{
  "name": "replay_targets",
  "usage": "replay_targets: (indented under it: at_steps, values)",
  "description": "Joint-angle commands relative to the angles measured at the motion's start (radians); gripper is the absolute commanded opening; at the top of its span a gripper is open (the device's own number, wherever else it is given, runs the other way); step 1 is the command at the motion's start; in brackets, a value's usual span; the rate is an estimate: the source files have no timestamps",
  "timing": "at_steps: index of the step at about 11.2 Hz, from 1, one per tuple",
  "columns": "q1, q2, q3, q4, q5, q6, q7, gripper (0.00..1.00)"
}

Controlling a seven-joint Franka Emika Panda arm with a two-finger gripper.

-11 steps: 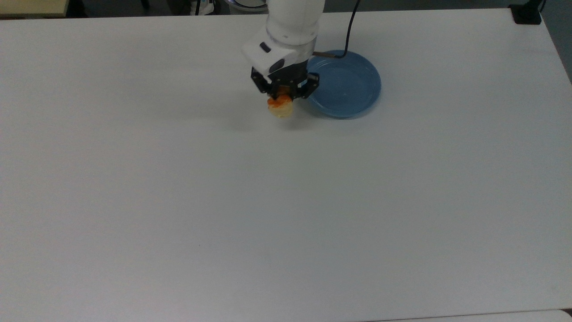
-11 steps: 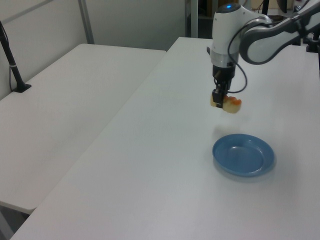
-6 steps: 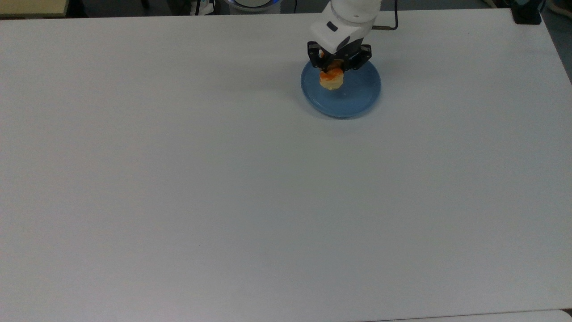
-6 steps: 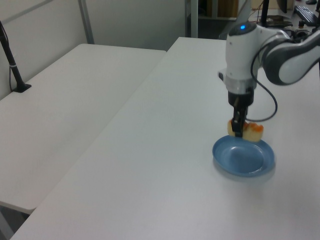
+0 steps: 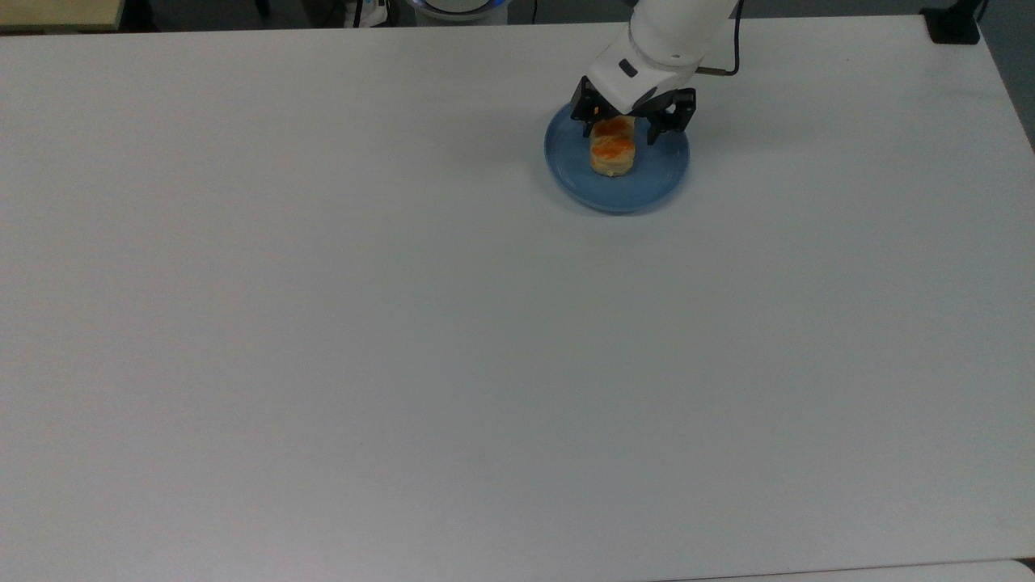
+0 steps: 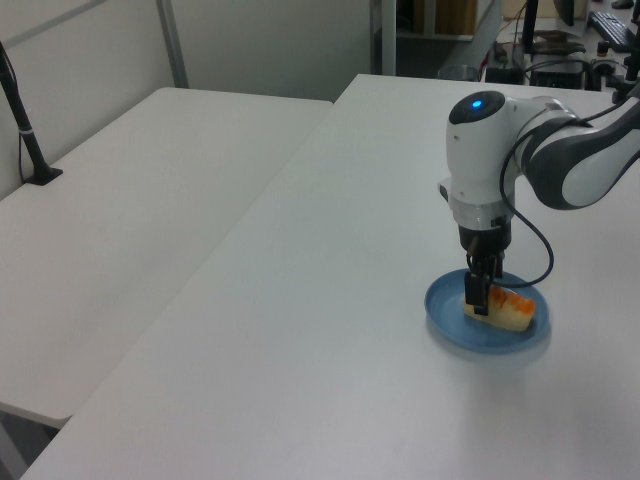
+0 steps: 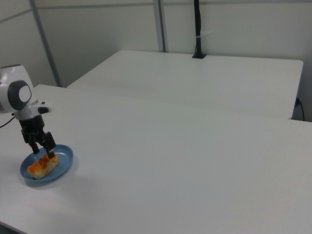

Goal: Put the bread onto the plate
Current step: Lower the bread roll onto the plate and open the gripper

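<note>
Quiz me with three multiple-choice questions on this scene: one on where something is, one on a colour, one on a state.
1. Where does the small pale-yellow bread with orange-brown glazed bumps lie?
A. on the bare white table
B. on the round plate
C. on the floor

2. What colour is the round shallow plate?
A. light blue
B. red
C. green

3. How do the fingers of the arm's tool stand?
A. clamped shut on the bread
B. spread open on either side of the bread
C. gripping the plate's rim

Answers:
1 B: the bread rests inside the plate, as the left view also shows.
2 A: the plate's rim and floor are light blue against the white table.
3 B: in the top view the tool has one finger on each side of the bread, with a gap to each.
</note>
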Motion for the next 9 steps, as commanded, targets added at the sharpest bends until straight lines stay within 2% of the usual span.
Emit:
replay_targets:
  at_steps: [1, 3, 5, 7, 9]
  values:
    - [-0.064, -0.105, -0.002, 0.125, -0.026, -0.193, 0.003, 1.00]
    - [-0.192, -0.135, 0.006, 0.289, -0.005, -0.381, -0.171, 1.00]
    - [-0.305, -0.136, -0.031, 0.390, 0.050, -0.465, -0.335, 1.00]
    - [-0.326, -0.138, -0.124, 0.455, 0.061, -0.535, -0.440, 1.00]
    - [-0.326, -0.138, -0.195, 0.504, 0.064, -0.568, -0.469, 1.00]
